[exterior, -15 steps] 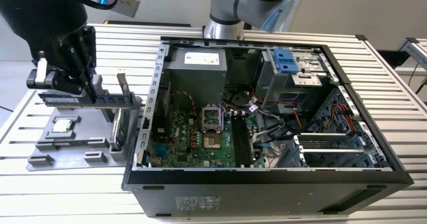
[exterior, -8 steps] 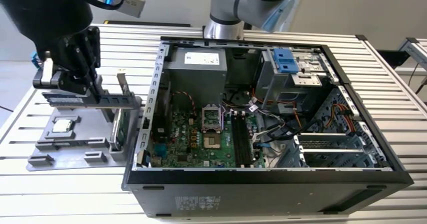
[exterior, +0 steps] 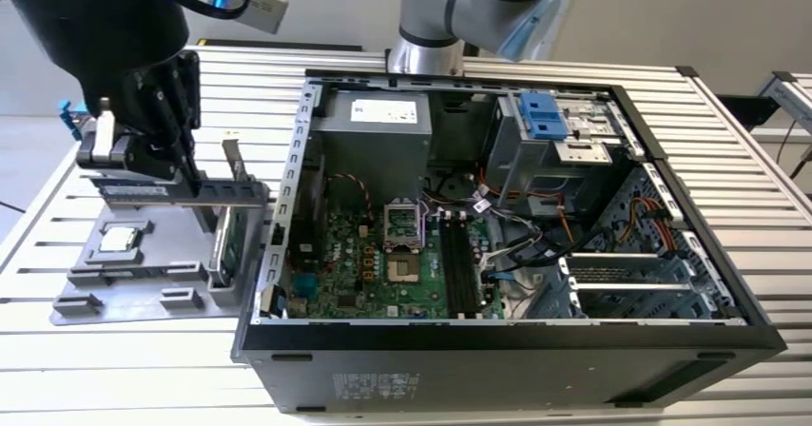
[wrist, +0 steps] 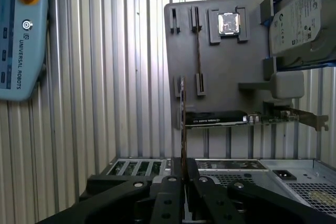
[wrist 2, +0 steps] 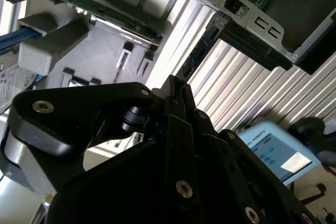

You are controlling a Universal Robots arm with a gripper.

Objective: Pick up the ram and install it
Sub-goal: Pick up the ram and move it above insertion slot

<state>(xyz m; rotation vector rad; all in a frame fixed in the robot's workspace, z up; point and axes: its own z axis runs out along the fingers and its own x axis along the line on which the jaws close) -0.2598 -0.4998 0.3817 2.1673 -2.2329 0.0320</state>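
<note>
As gripper clamps ram, slatted table (metal)

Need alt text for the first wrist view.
The gripper is shut on the ram, seen edge-on, at a grey parts tray holding a processor chip, a hard drive and an expansion card. A teach pendant lies on the ribbed table.
</note>
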